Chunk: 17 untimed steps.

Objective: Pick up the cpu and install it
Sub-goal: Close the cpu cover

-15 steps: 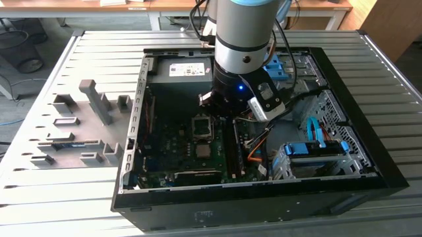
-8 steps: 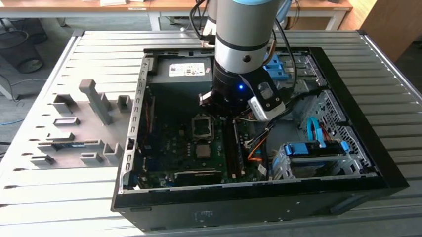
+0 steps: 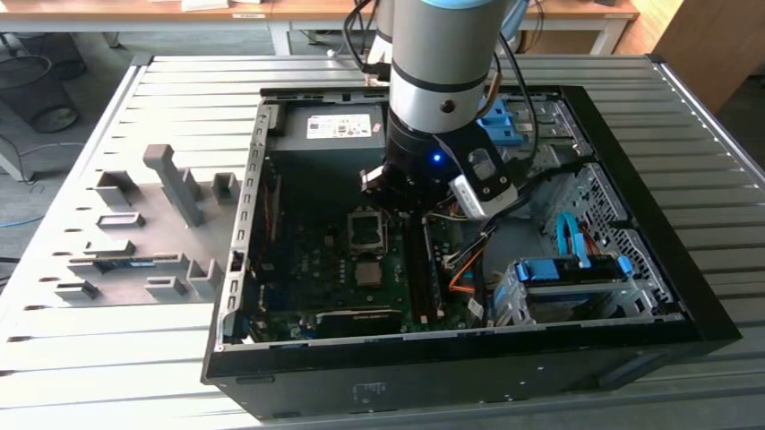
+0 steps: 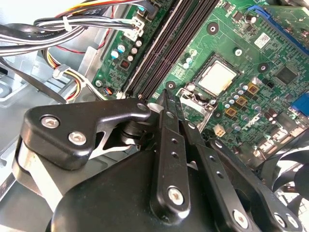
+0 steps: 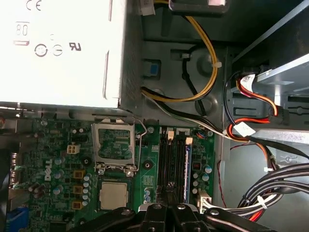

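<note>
The cpu [image 5: 114, 195] is a small silver-grey square lying flat in its socket on the green motherboard [image 5: 58, 164]. The socket's metal load plate [image 5: 114, 142] is flipped open beside it, on the power supply's side. The second wrist view shows the cpu [image 4: 218, 77] too, and in the exterior view the cpu [image 3: 368, 273] lies just below the open plate. My gripper [image 4: 166, 95] hovers over the end of the black memory slots [image 5: 172, 159], beside the socket and apart from the chip. My gripper [image 5: 167, 209] is shut, its fingertips pressed together with nothing between them. In the exterior view the gripper [image 3: 400, 204] is inside the case.
The open computer case [image 3: 239, 269] lies on a slatted metal table. A grey power supply [image 3: 335, 125] with a white label fills the far end. Cable bundles [image 5: 251, 130] and a drive cage [image 3: 562, 287] crowd the exterior view's right. A grey fixture tray [image 3: 143, 233] sits on that view's left.
</note>
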{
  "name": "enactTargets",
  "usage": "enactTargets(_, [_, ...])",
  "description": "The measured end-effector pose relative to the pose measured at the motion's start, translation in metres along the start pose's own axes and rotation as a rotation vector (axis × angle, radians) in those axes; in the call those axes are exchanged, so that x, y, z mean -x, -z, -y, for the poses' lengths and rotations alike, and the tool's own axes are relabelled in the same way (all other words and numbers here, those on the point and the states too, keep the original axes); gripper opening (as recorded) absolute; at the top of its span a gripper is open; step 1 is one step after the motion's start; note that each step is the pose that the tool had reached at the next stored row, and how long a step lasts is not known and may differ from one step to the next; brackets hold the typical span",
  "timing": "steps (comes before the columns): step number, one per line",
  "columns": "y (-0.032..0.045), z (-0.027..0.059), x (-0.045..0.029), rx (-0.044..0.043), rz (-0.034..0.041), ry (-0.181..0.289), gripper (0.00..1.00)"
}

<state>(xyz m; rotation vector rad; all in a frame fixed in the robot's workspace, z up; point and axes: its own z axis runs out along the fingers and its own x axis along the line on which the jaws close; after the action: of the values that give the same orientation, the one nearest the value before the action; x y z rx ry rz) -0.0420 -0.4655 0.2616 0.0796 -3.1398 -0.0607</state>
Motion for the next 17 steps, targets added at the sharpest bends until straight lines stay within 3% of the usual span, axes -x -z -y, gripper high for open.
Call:
enactTargets(1, [0.0001,0.0001,0.0000,0.0056,-0.0001,0.010,0.10])
enactTargets(5, [-0.0002,0.0000,0.0001,0.0642,0.0023,0.034,0.10])
enactTargets(6, [-0.0002,0.0000,0.0001,0.0692,0.0018,0.046,0.10])
enactTargets(17, [-0.0027,0.0000,0.0001,0.0702,-0.0130,0.246,0.10])
